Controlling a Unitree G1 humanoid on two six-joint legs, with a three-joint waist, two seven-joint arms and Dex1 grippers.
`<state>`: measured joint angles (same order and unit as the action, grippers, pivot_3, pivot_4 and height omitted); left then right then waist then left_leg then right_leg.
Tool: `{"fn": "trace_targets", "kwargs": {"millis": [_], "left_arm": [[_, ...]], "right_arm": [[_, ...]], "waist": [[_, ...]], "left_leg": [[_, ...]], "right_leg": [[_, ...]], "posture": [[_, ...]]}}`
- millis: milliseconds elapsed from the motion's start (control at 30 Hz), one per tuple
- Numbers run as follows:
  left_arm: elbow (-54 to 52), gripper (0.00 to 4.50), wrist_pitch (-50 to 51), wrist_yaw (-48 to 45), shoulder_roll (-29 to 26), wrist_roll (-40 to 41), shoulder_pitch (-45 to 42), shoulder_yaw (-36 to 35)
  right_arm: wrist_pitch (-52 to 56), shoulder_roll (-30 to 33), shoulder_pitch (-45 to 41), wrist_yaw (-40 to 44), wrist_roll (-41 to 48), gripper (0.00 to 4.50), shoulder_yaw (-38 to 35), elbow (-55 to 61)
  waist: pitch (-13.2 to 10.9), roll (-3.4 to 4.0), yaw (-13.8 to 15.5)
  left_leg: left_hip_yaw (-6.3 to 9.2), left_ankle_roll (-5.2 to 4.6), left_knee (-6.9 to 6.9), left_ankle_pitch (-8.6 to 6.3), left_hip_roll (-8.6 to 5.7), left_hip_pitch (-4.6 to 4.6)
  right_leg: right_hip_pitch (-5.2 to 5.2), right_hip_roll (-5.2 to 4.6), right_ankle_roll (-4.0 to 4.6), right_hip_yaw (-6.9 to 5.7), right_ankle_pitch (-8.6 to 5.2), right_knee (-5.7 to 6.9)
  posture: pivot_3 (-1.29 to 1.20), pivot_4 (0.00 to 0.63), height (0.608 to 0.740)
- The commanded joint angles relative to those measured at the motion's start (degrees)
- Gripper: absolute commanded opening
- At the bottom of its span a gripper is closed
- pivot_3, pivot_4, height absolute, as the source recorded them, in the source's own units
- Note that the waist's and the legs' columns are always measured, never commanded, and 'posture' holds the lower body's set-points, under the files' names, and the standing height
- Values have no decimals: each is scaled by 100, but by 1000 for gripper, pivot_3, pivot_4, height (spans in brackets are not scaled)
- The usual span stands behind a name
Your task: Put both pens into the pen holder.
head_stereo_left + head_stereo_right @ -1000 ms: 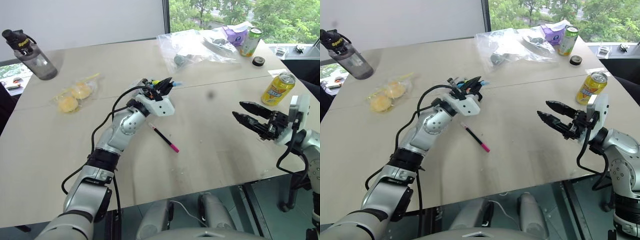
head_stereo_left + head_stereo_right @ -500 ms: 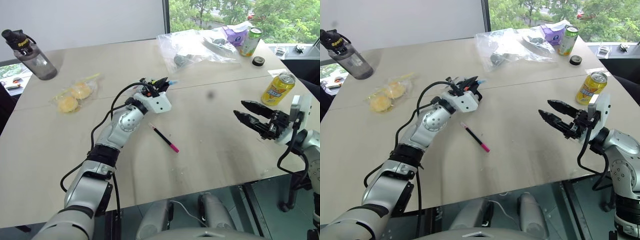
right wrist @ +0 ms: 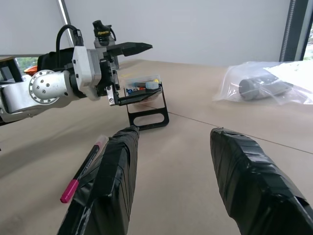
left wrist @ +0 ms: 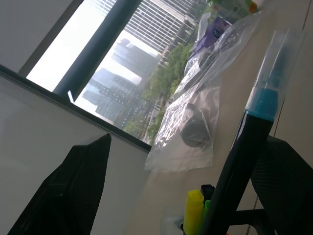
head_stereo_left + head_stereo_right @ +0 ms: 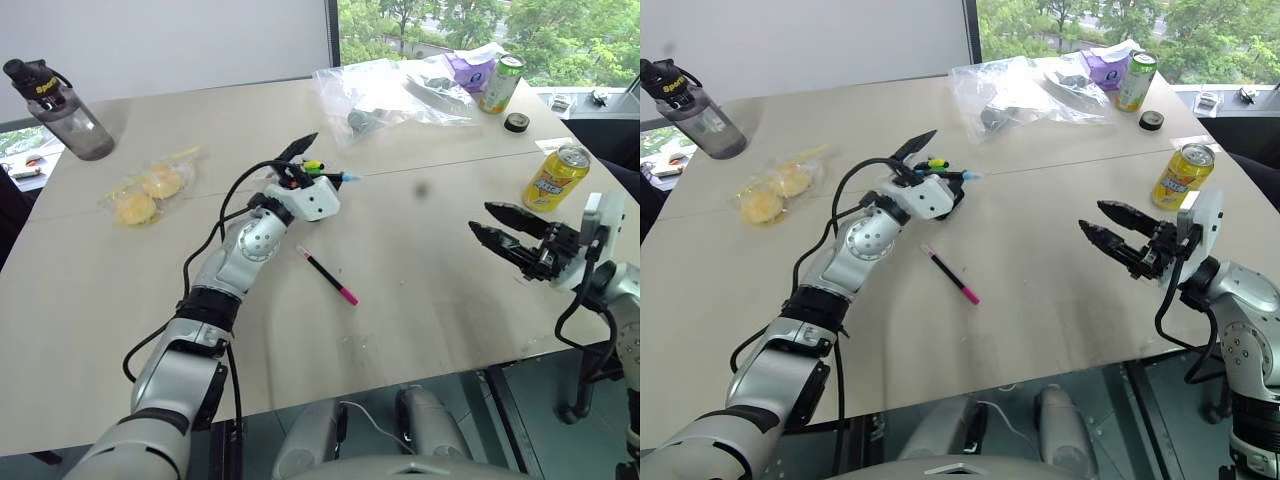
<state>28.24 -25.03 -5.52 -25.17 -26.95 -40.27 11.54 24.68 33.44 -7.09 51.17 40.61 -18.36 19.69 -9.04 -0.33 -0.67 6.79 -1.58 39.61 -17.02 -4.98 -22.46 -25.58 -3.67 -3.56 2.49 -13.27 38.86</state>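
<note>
Left eye view: the left gripper (image 5: 312, 165) is held with fingers spread around the pen holder (image 3: 145, 93); the right gripper (image 5: 503, 229) is held raised, fingers parted, empty.

- You have even daylight from the windows (image 5: 480, 25) behind the table (image 5: 420, 270).
- Shadows stay soft.
- Your left wrist view blurs the near pen (image 4: 244, 142); the glass glares.

head cameras overlook the table (image 5: 420, 250); the left wrist camera closely faces the pen holder (image 3: 146, 100), the right one from a distance.
</note>
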Motion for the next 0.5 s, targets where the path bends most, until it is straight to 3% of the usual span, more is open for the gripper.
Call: {"fn": "trace_targets", "kwargs": {"millis": [33, 500], "left_arm": [[-126, 4465, 212, 156, 104, 252, -106, -277], [-311, 4465, 679, -104, 388, 1014, 20, -591]], "right_arm": [[-134, 84, -25, -21, 51, 2512, -89, 160], [-198, 82, -34, -42, -11, 2512, -21, 121]], "waist": [[0, 0, 3], [1, -2, 1]], "left_leg": [[0, 0, 0, 0, 0, 0], [0, 0, 0, 0, 0, 0]], "right_leg": [[0, 0, 0, 0, 0, 0], [0, -1, 0, 0, 0, 0]], "posture": [[0, 150, 740], [0, 150, 740]]}}
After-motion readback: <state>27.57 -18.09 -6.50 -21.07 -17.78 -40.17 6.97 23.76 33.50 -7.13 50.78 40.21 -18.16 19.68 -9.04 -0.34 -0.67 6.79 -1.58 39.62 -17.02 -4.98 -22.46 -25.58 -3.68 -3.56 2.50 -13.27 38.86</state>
